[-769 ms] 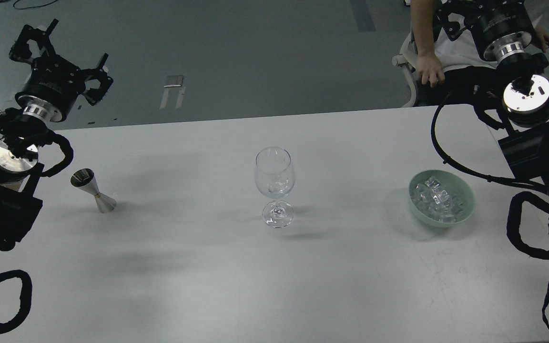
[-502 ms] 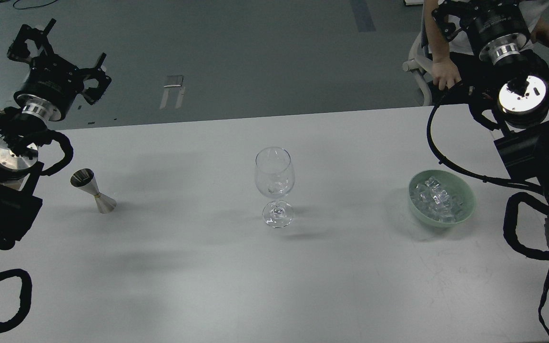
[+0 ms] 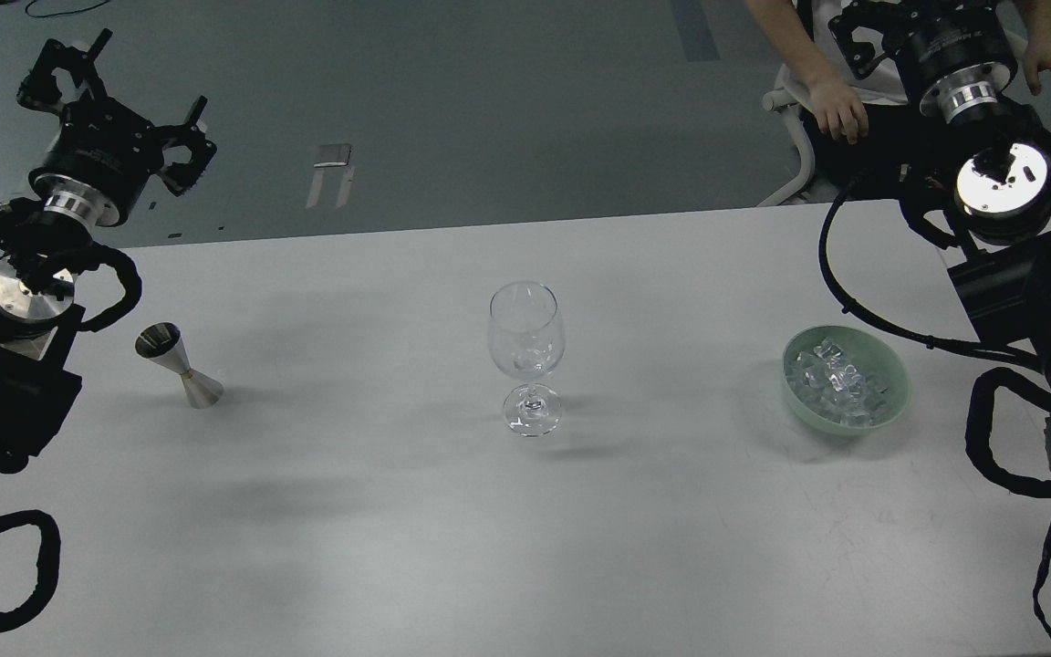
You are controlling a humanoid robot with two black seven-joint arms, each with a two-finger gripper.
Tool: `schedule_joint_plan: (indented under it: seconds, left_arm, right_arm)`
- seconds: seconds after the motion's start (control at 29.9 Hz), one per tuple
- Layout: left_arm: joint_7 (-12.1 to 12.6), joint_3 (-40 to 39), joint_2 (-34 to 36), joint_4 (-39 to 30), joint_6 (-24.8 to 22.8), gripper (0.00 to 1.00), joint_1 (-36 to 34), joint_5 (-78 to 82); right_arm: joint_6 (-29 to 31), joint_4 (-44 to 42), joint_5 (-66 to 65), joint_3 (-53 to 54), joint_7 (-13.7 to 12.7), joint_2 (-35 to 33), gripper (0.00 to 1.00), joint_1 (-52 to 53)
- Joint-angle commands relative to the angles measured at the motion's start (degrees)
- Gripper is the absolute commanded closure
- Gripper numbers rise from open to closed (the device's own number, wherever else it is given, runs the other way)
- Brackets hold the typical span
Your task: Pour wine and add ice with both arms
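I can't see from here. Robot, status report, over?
Left gripper open, holding nothing. Right gripper raised, state unclear. Ice in green bowl, wine glass upright between.

No text, label, brand, number or sign is legible anywhere.

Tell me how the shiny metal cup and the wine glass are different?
The metal cup is shiny silver and you cannot see through it; the wine glass is clear. The metal cup is shorter, shaped like two cones joined at a thin waist; the wine glass is taller, with a round bowl on a stem. Both stand upright on the white table, untouched.
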Motion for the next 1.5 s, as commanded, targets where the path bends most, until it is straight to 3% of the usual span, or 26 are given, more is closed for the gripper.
schedule_joint_plan:
  seconds: [0.0,0.2,0.53,0.77,0.97,1.17,1.3,1.4,1.47]
  left_arm:
    - [0.16,0.03,-0.44,1.56,-0.41,0.02,-0.64,0.12]
    - [-0.63,-0.67,-0.36,1.83,-2.78,0.01,-0.64,-0.58]
    - [-0.72,-0.85,-0.10,0.69,-2.70,0.01,-0.64,-0.94]
    - [-0.01,-0.59,4.47,-9.15,-2.26,0.01,1.82,-1.02]
    - [0.16,-1.64,9.30,-18.12,-1.12,0.01,8.05,-1.81]
    - [0.43,-3.13,15.46,-27.61,-0.77,0.02,18.51,-10.50]
    - [2.97,-7.25,18.09,-35.85,-0.50,0.02,26.84,-14.91]
    - [3.33,-9.72,18.28,-39.21,-0.15,0.02,31.25,-15.00]
    - [3.42,-14.10,18.28,-44.55,0.99,0.02,38.26,-15.09]
  right_arm:
    - [0.03,0.00,-0.03,-0.10,0.00,0.07,0.00,-0.09]
    - [0.03,0.00,-0.03,-0.10,0.08,-0.02,0.00,-0.18]
    - [0.73,0.97,-0.03,-0.46,0.17,0.42,0.00,-0.97]
    - [0.73,4.39,-0.03,-0.19,0.26,0.33,0.00,-4.13]
    - [0.64,5.36,-0.03,-0.10,0.35,0.07,0.00,-5.71]
    - [0.55,6.77,-0.03,-0.02,0.44,-1.07,0.00,-7.56]
    - [0.55,7.21,-0.03,-0.02,0.44,-1.34,0.00,-8.17]
    - [0.55,7.30,0.05,-0.02,0.44,-1.51,0.00,-8.61]
    - [0.55,7.91,-0.03,-0.02,0.44,-1.78,0.00,-9.14]
